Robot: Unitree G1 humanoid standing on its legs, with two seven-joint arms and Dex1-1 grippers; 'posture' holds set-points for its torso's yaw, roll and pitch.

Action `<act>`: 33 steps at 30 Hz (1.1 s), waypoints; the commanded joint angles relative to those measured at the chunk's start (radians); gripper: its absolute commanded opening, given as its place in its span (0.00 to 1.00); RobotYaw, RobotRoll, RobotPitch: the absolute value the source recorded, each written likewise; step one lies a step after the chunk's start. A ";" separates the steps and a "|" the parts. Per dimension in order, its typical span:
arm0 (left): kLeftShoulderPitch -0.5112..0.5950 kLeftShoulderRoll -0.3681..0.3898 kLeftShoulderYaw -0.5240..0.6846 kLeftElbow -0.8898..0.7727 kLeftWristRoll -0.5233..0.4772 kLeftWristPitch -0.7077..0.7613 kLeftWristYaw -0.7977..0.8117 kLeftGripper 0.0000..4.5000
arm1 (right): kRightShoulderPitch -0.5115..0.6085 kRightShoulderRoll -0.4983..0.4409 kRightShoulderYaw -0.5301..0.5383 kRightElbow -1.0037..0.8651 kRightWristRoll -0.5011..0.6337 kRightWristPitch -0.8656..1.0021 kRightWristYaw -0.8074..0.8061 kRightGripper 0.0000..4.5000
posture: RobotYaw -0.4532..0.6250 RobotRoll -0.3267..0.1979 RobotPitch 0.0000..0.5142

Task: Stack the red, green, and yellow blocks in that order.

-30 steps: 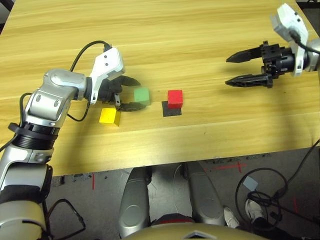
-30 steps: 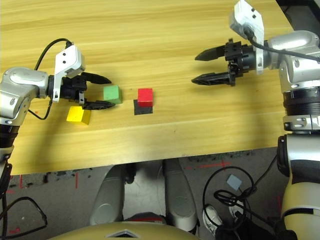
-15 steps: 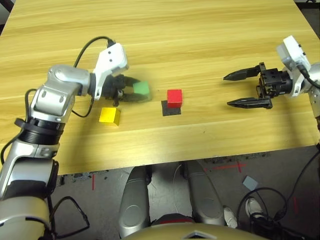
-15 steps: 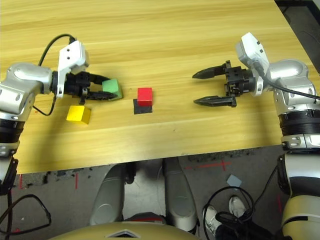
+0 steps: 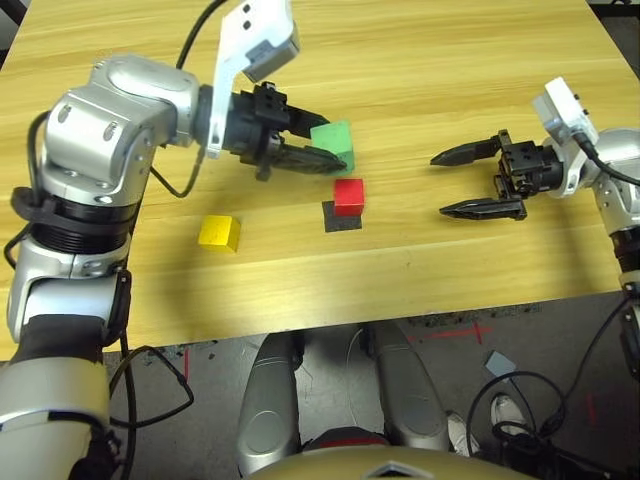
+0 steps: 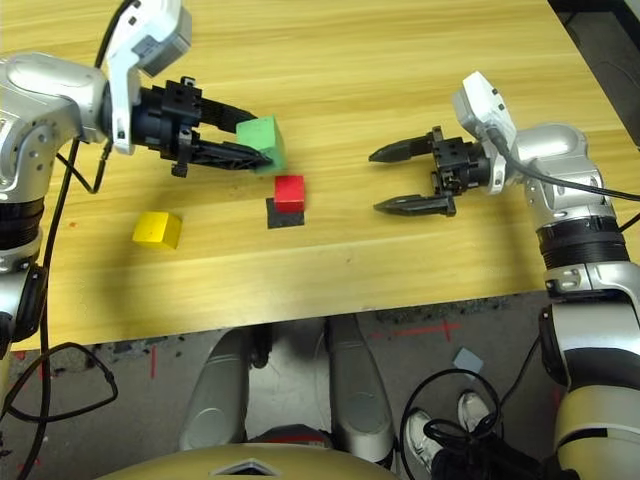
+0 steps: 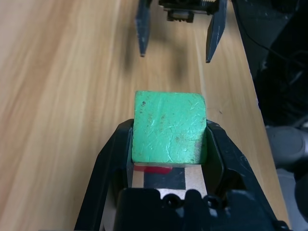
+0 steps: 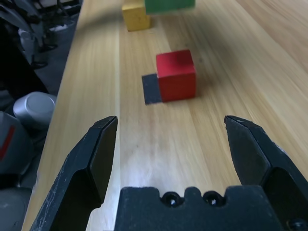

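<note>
Lifted since the earlier frame: green block (image 5: 333, 143), now clamped between the left gripper (image 5: 322, 158) fingers and carried above the table (image 5: 420, 60), just behind and left of the red block (image 5: 349, 195). Red block rests at the black patch (image 5: 338, 217) (touching its far edge). Yellow block (image 5: 218, 232) sits well left of red. Right gripper (image 5: 478, 180), fingers spread wide and holding nothing, hangs right of red.

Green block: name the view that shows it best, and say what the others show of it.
The left wrist view: the green block sits close up, clamped between the left gripper fingers. Both eye views show it smaller, held above the table near the red block. The right wrist view catches just its lower edge beside the yellow block.
</note>
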 commanded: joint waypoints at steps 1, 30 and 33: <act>-0.006 -0.011 -0.038 0.022 0.035 -0.049 0.002 0.46 | 0.017 0.005 -0.021 -0.044 -0.012 0.022 0.008 1.00 | 0.50 0.64 0.65; 0.059 -0.080 -0.112 0.074 0.151 -0.183 0.003 0.46 | 0.015 0.045 -0.062 -0.099 -0.037 0.089 -0.010 1.00 | 0.48 0.62 0.68; 0.060 -0.083 -0.113 0.078 0.159 -0.182 0.005 0.46 | 0.013 0.049 -0.064 -0.095 -0.040 0.089 -0.012 1.00 | 0.48 0.63 0.68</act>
